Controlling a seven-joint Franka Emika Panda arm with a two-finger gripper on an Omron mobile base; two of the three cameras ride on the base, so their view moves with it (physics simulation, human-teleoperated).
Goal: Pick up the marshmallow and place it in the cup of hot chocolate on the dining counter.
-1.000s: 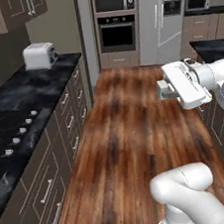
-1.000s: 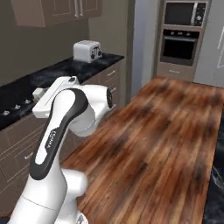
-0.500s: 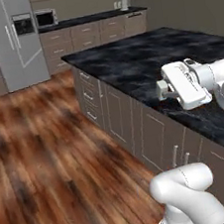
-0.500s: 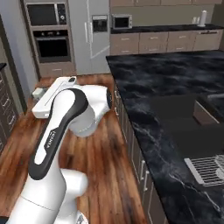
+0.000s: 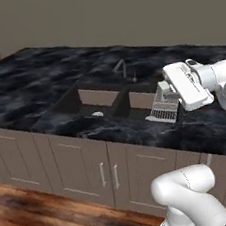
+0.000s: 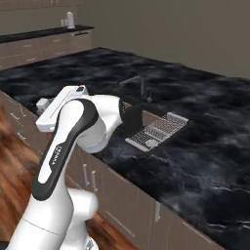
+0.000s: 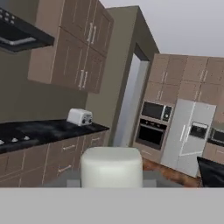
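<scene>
Base has swung round: half a second ago both base views looked along the wood floor and a bare dark table edge, now they face a black marble table (image 5: 25,81) with a double sink (image 5: 91,102), faucet (image 5: 124,69) and a grey drain rack (image 5: 164,109). That is camera motion, not things moving. The arm pose is unchanged across the frames, hand (image 5: 163,92) carried high and level above the rack end of the table.

Marshmallow (image 7: 111,167) sits right in front of the hand camera, off-white soft block, centred where the fingertips come up. Hand is well open, fingers held apart by the marshmallow. Grip looks square, no tilt visible.

Hand view looks away across the kitchen: toaster (image 7: 79,117) on the far counter, wall oven (image 7: 151,131), fridge (image 7: 189,135).

Judgement: pick is done, this is the transport leg. Next needs the base to line up with the dining side and the cup before the arm lowers. Risk: soft block slipping during the turn.
</scene>
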